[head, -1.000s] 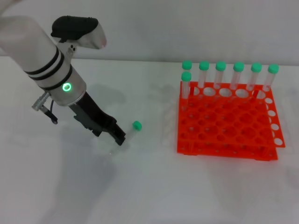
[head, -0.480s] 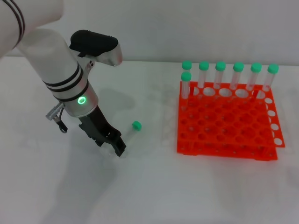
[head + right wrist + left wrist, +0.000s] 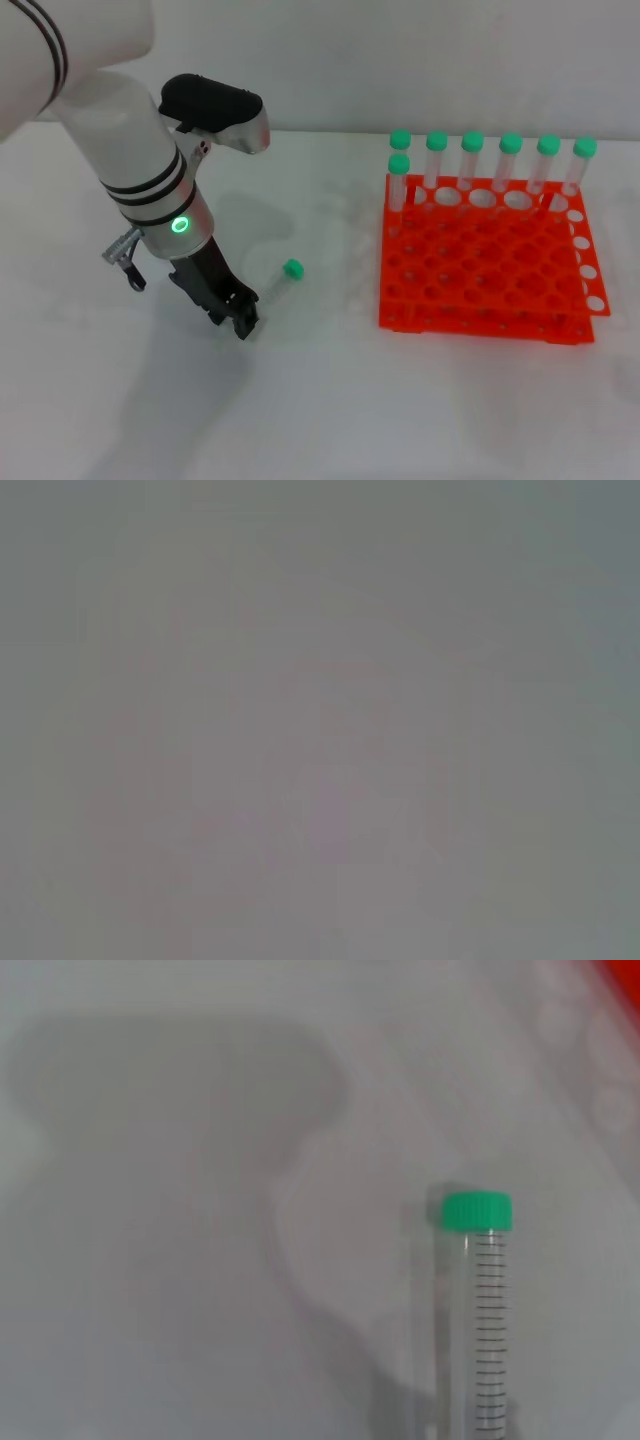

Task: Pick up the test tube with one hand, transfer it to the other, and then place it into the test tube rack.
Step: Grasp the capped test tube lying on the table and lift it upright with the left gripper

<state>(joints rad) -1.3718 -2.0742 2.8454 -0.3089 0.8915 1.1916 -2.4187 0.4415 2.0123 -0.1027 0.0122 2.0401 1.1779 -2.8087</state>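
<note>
The test tube is lying flat on the white table, well to the left of the test tube rack, with open table between them. Its green cap is the end nearer the rack, and the clear body runs away from the rack toward my left gripper. In the left wrist view the tube shows clearly, graduation marks along the barrel, cap at the far end, resting on the table with its shadow beside it.

My left gripper is down at the table, right at the tube's pointed end, so on the far side of the tube from the rack. The fingers are partly open and closing, but I honestly can't tell if they're pinching the tube; the black fingers overlap the clear plastic from the head cam and the wrist cam doesn't show them at all. The white arm with black bands and the green light angles down to it from farther out on that same side.

The rack itself has seven green-capped tubes standing upright, six along its back row and one just in front of them at the corner nearest the loose tube.

Right wrist cam is just flat grey, nothing to make out, and the right arm isn't in the head cam either.
</note>
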